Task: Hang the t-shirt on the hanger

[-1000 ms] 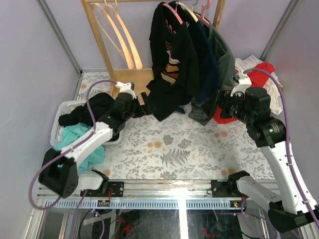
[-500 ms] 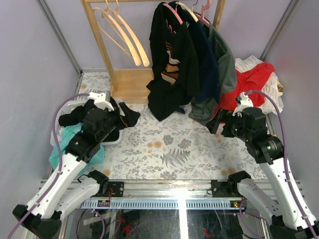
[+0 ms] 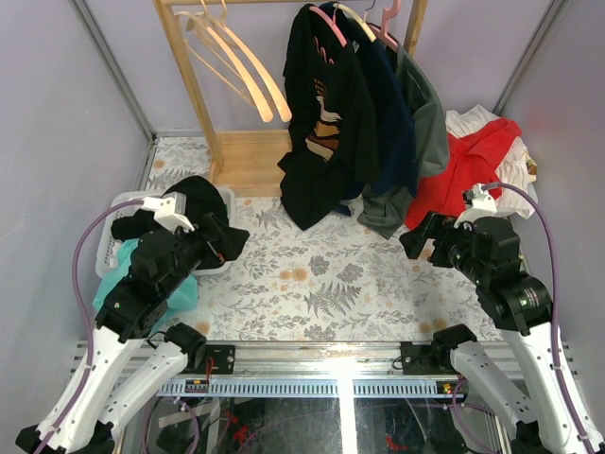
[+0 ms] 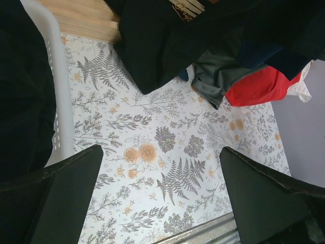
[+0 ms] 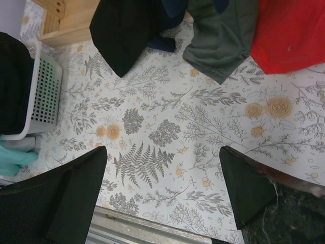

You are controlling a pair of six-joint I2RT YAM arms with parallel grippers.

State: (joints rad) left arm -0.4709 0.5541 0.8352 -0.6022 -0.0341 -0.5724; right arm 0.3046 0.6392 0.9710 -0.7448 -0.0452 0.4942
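Reads as the closing step, with the hanging itself apparently done. Find the black short-sleeved t-shirt with the tan print [image 3: 321,123] at upper centre of the top view, draped over the pink plastic hanger [image 3: 331,28] and suspended on the pale wooden rack [image 3: 186,80]. Shows only a pink curve of that hanger at the collar; cannot make out the lower bar or the hook's seat, hidden by cloth or cut off at the frame edge.

Hangs long and limp, print partly folded inward, hem bunched low over the floral-patterned table cover [image 3: 321,274]; cannot tell whether touching it. Presses against a plain navy t-shirt [image 3: 388,104] on its right, itself beside a grey-green garment [image 3: 430,123]. Appears again as a dark flap at upper middle of the left wrist view [image 4: 152,51] and at upper left of the right wrist view [image 5: 122,35].

At lower left, beside the white plastic laundry basket [image 3: 112,213], see the left gripper [image 3: 225,238] spread wide, clasping nothing. At right, below the red garment [image 3: 463,175], see the right gripper [image 3: 418,236] likewise spread wide and bare. Both well apart from the shirt.

Next, probably little beyond checking the seating of both shoulders on the hanger. Given a slipped shoulder, calls for a reach up to the collar and a gentle tug, without dragging the neighbours off.
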